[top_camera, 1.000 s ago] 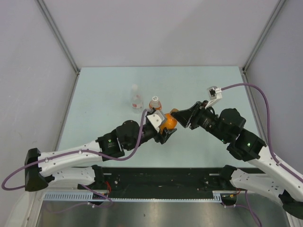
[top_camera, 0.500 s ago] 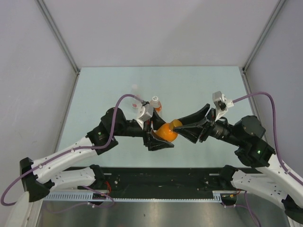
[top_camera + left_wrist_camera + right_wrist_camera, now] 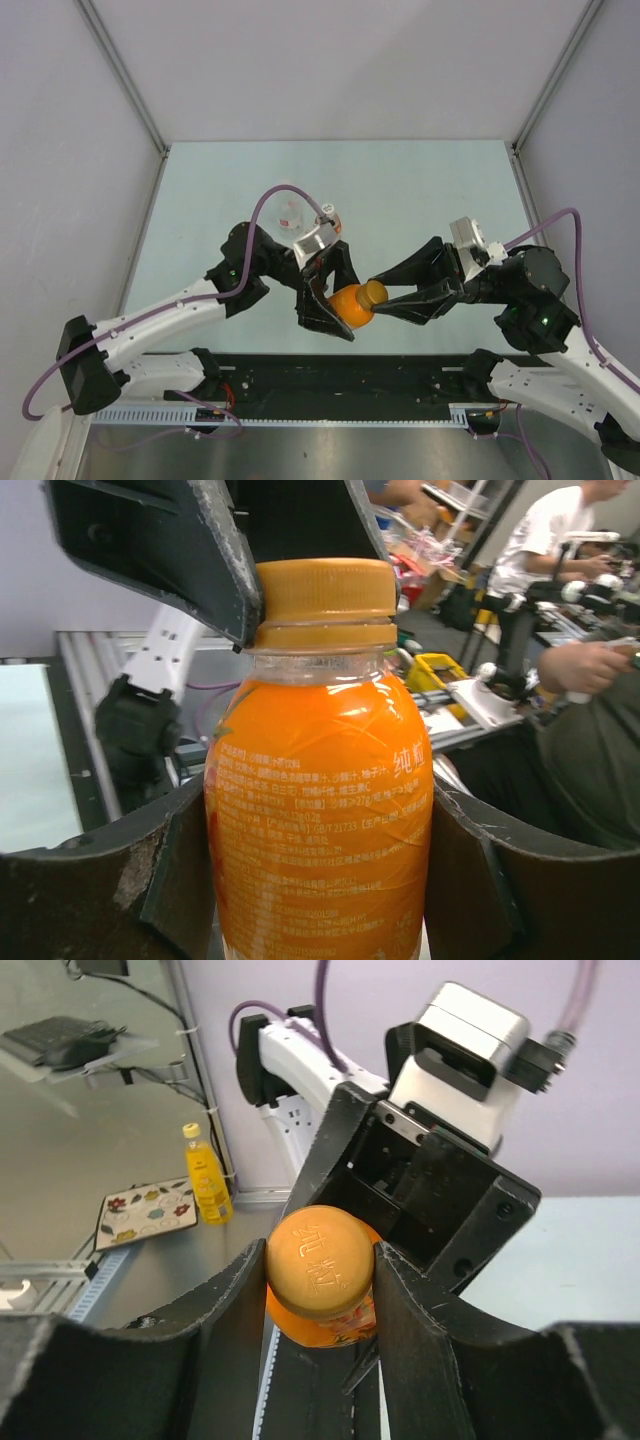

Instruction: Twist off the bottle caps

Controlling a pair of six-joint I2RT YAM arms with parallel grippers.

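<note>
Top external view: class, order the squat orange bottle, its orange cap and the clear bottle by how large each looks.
1. squat orange bottle, though it is held up nearer the camera.
2. clear bottle, partly hidden by a cable.
3. orange cap, close to the clear bottle's visible part, so unsure.

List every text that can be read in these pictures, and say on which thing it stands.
"纯": large pale character on the orange bottle, left wrist view; the one below is unclear.
Small pale print on that bottle: too small to read.
Raised marks on the orange cap: too blurred to read.
Label on the clear bottle: too small.
</note>
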